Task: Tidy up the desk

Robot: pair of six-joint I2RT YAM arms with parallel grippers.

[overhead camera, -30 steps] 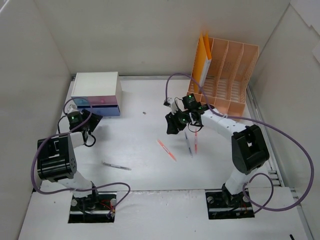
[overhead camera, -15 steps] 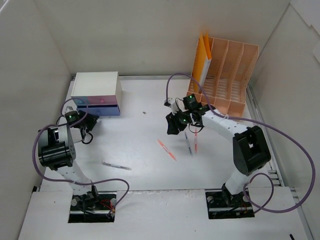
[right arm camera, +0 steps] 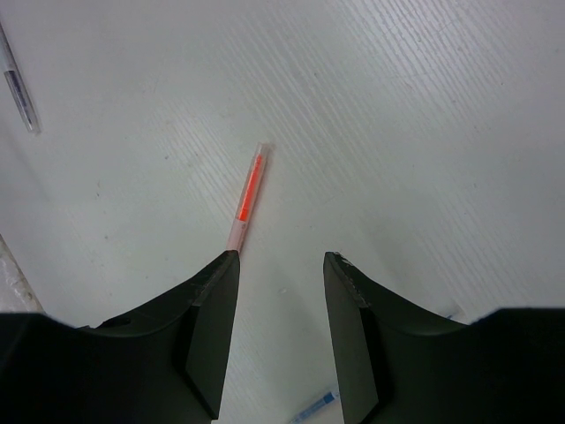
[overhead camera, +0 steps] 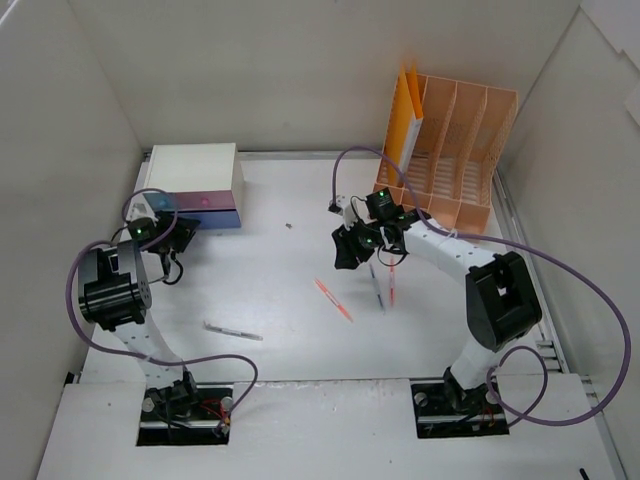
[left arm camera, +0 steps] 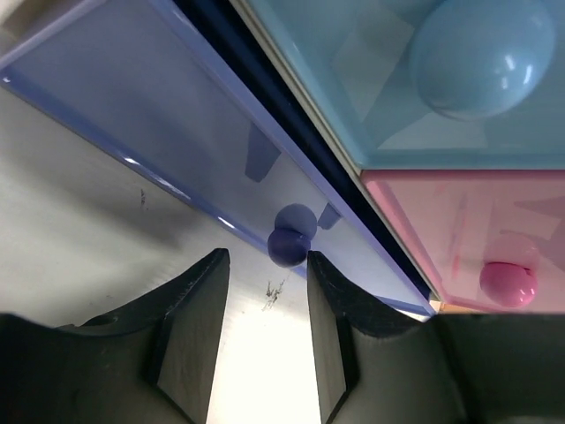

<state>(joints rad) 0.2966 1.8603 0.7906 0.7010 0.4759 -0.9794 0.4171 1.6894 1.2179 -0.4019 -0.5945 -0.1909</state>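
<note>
- The desk [overhead camera: 280, 300] lies beneath both claws.
- The drawer box [overhead camera: 192, 178] stands directly ahead of the left gripper [left arm camera: 265, 265], with its purple drawer [left arm camera: 159, 132] nearest the fingertips.
- The left gripper is spread and empty. The right gripper [right arm camera: 281, 258] is too, hovering with an orange pen [right arm camera: 248, 190] just ahead.
- The purple knob [left arm camera: 288, 248] sits just beyond the left fingertips, slightly off-centre. Best to centre it, advance, pinch, then pull straight back.

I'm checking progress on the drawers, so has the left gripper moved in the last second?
Yes. In the top view the left gripper has shifted a little toward the far side of the table, closer to the front of the white drawer box.
</note>
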